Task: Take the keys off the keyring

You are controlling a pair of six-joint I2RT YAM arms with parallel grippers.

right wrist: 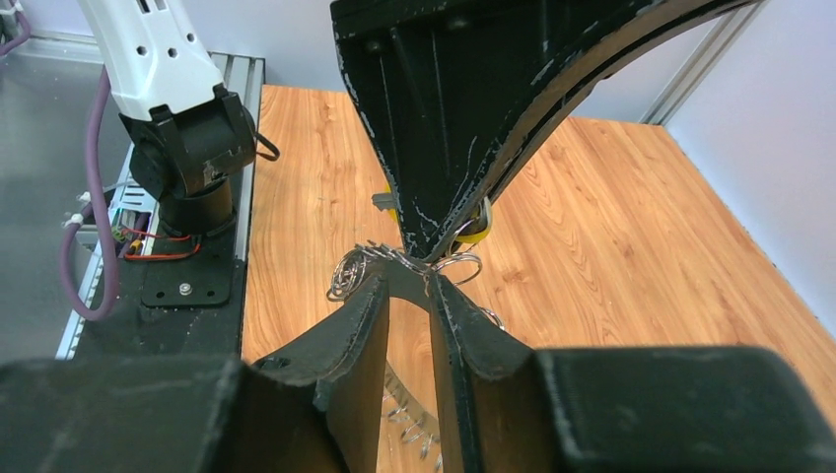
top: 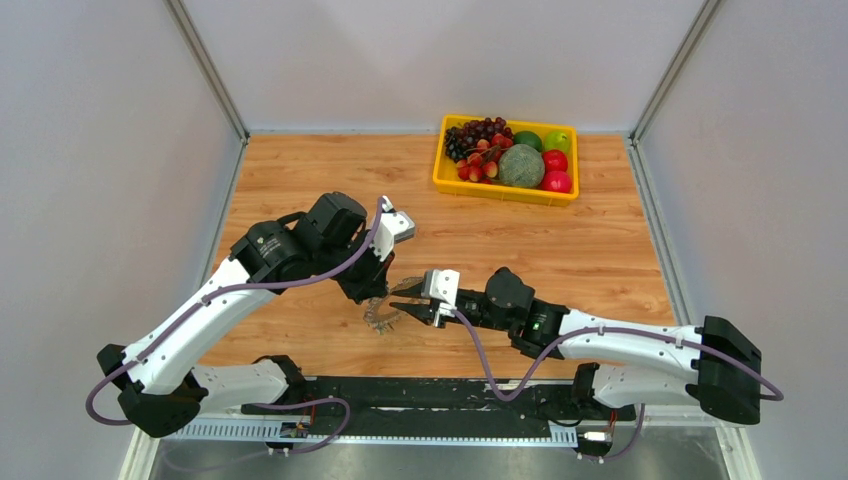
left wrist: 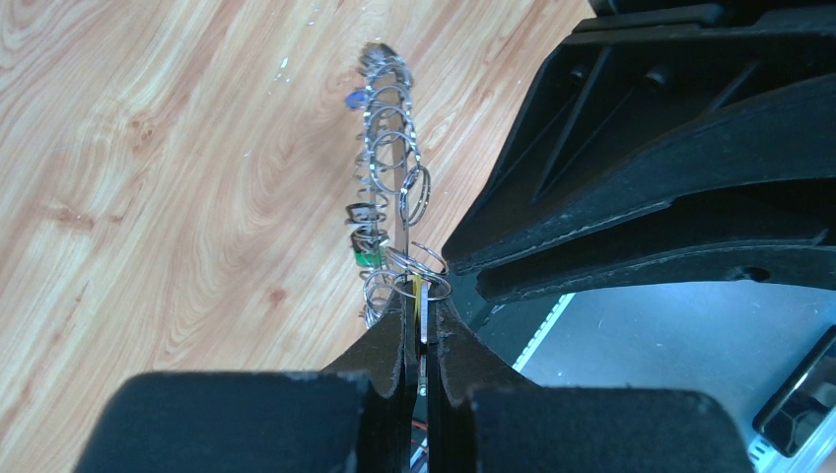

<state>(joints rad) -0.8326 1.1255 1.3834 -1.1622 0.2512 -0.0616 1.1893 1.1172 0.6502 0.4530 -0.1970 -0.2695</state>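
The keyring [top: 384,312] is a flat grey ring fringed with small wire loops, held tilted off the table by my left gripper. It shows edge-on in the left wrist view [left wrist: 389,168], with a green tag [left wrist: 367,258] and a blue tag [left wrist: 353,98] on it. My left gripper [left wrist: 422,296] is shut on a yellow key [left wrist: 418,301] beside a metal blade; the key's yellow head also shows in the right wrist view [right wrist: 480,225]. My right gripper [right wrist: 409,271] meets it tip to tip, its tips part open by loops at the ring's rim [right wrist: 449,264]. The other keys are mostly hidden.
A yellow tray [top: 440,168] of fruit stands at the back right of the wooden table. The left arm's base [right wrist: 192,148] and a black base plate lie along the near edge. Grey walls close in the sides.
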